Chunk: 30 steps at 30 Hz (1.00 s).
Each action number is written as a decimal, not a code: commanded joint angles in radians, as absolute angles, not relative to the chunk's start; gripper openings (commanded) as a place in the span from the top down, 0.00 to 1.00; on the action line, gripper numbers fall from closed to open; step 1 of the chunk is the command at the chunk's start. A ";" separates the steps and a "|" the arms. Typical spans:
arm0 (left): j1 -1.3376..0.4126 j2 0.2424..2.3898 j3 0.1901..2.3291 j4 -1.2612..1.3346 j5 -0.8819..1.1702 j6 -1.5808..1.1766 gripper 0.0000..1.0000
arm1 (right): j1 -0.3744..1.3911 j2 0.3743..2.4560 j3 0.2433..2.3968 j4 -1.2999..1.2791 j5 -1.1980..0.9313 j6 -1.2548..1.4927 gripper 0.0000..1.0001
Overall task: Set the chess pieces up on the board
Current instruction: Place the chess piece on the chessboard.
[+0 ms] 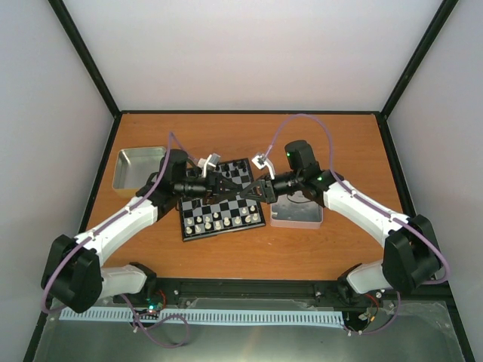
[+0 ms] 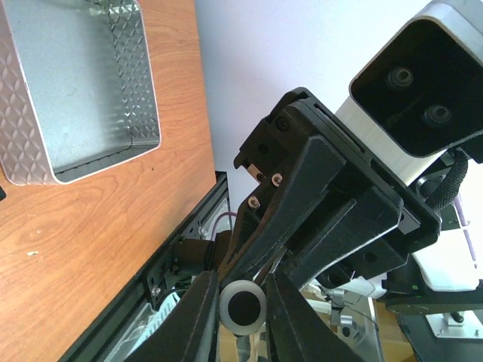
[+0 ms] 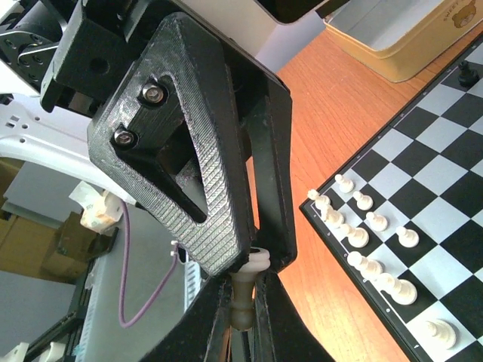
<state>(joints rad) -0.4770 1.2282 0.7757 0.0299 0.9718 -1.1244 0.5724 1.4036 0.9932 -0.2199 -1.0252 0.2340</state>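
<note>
Both grippers meet tip to tip above the board's (image 1: 198, 230) right part. A cream-white chess piece (image 3: 251, 298) lies between them. My left gripper (image 2: 243, 320) is shut on its round base (image 2: 243, 307). My right gripper (image 3: 246, 328) is shut on its stem and head. In the top view the left gripper (image 1: 239, 188) and right gripper (image 1: 253, 191) nearly touch, and the piece is hidden between them. Several white pieces (image 1: 219, 220) stand in two rows at the board's near edge; they also show in the right wrist view (image 3: 362, 234) on the board (image 3: 426, 162).
Black pieces (image 1: 235, 172) stand at the board's far edge. A silver tray (image 1: 136, 167) sits at the left and shows in the right wrist view. A second tray (image 1: 296, 216) lies right of the board, under the right arm. A tray's wall (image 3: 400, 60) shows beyond the board.
</note>
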 commanded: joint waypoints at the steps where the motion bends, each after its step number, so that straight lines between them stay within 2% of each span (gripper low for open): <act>1: -0.479 1.204 0.777 0.055 0.990 -1.128 0.87 | 0.581 1.411 0.991 -0.173 -0.997 0.247 0.94; 3: -0.479 1.203 0.778 0.055 0.986 -1.127 0.87 | 0.581 1.409 0.992 -0.183 -0.987 0.255 0.83; 6: -0.479 1.201 0.782 0.062 0.971 -1.123 0.87 | 0.581 1.384 0.978 -0.187 -0.981 0.271 0.61; 9: -0.477 1.191 0.777 0.098 0.944 -1.124 0.87 | 0.581 1.296 0.930 -0.142 -0.938 0.299 0.41; 12: -0.477 1.184 0.761 0.185 0.927 -1.154 0.87 | 0.580 1.219 0.881 -0.062 -0.882 0.353 0.33; 15: -0.477 1.176 0.755 0.274 0.916 -1.198 0.86 | 0.576 1.164 0.830 0.057 -0.803 0.476 0.28; 21: -0.477 1.155 0.757 0.368 0.866 -1.271 0.85 | 0.558 1.131 0.735 0.361 -0.698 0.840 0.28; 25: -0.477 1.156 0.731 0.459 0.846 -1.338 0.85 | 0.558 1.172 0.723 0.493 -0.734 0.976 0.34; 30: -0.477 1.156 0.729 0.473 0.839 -1.376 0.85 | 0.558 1.171 0.737 0.480 -0.742 0.957 0.40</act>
<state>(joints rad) -0.4778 1.1675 0.7280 0.3950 0.8593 -1.3182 0.5606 1.1751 0.7235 0.3889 -0.7433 0.9001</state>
